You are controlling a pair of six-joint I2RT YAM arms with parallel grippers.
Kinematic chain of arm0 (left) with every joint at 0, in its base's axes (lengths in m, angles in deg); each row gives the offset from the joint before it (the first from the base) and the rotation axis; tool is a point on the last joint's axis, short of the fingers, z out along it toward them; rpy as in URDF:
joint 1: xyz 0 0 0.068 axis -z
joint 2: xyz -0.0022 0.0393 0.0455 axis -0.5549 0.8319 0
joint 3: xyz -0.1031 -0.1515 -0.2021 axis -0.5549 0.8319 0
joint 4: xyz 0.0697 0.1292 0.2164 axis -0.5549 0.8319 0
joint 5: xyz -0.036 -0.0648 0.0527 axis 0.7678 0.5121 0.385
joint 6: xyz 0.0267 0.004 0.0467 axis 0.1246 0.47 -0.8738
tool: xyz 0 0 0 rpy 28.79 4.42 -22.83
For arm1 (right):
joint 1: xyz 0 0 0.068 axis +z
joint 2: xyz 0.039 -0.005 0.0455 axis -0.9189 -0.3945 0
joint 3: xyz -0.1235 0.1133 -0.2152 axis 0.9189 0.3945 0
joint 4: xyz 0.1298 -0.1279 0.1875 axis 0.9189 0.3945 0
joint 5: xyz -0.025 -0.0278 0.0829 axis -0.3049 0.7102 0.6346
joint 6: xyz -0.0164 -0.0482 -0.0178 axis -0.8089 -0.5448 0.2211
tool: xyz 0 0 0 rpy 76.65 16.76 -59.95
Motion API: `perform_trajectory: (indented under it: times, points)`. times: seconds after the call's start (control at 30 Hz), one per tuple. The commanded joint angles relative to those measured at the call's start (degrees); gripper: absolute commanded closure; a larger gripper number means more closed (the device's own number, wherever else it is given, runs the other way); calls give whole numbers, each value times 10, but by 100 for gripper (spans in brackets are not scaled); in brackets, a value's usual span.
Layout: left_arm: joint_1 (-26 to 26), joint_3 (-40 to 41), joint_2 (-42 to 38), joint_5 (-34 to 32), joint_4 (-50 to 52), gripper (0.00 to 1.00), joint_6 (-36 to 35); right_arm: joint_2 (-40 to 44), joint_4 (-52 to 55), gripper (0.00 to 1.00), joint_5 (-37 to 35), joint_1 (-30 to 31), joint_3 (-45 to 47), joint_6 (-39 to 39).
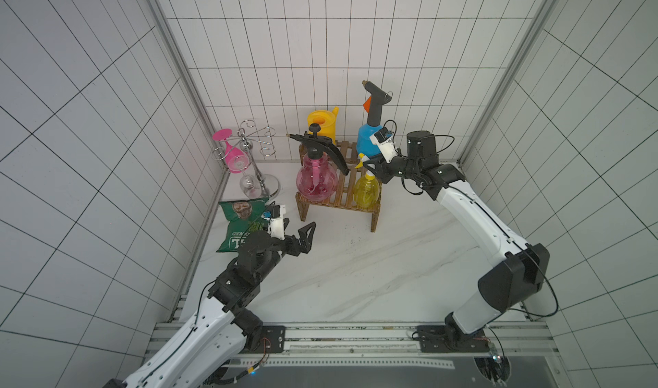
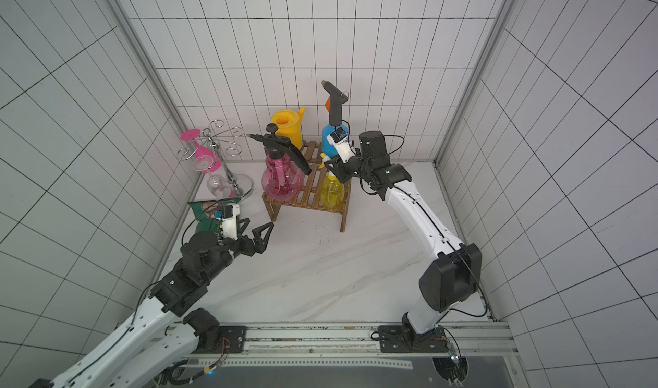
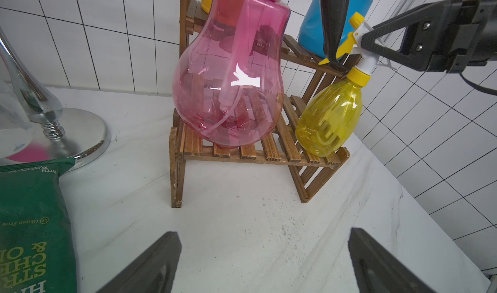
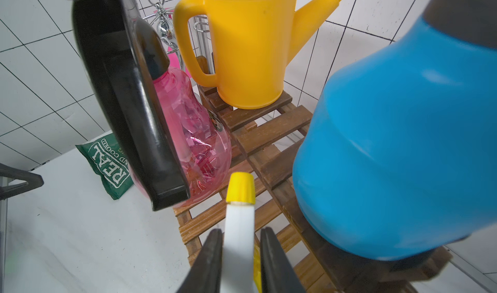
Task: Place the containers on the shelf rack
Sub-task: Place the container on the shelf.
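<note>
White marble tabletop (image 1: 356, 261) with wooden shelf rack (image 1: 344, 194), chrome glass stand (image 1: 269, 183), green crisp bag (image 1: 235, 227).

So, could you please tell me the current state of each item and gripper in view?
watering can: upright, upper shelf of the shelf rack.
blue bottle: upright, upper shelf.
pink sprayer: upright, lower shelf.
small yellow bottle: upright, lower shelf.
pink wine glass: hanging upside down from the chrome stand.
crisp bag: lying flat on the table.
left gripper: open, empty.
right gripper: jaws flank the small yellow bottle's white trigger head; grip unclear.
</note>
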Motion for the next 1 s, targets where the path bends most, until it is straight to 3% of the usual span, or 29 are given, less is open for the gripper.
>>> perform_trajectory:
  times: [0.0, 0.67, 0.97]
  points:
    - [-3, 7, -6, -5, -3, 1, -5, -7, 5, 64, 0, 4, -13, -1]
    - [-3, 6, -11, -2, -4, 1, -5, 25, 6, 35, -23, 9, 1, 26]
    - [-3, 6, -16, -3, -4, 1, -7, 55, 6, 31, -24, 11, 18, 32]
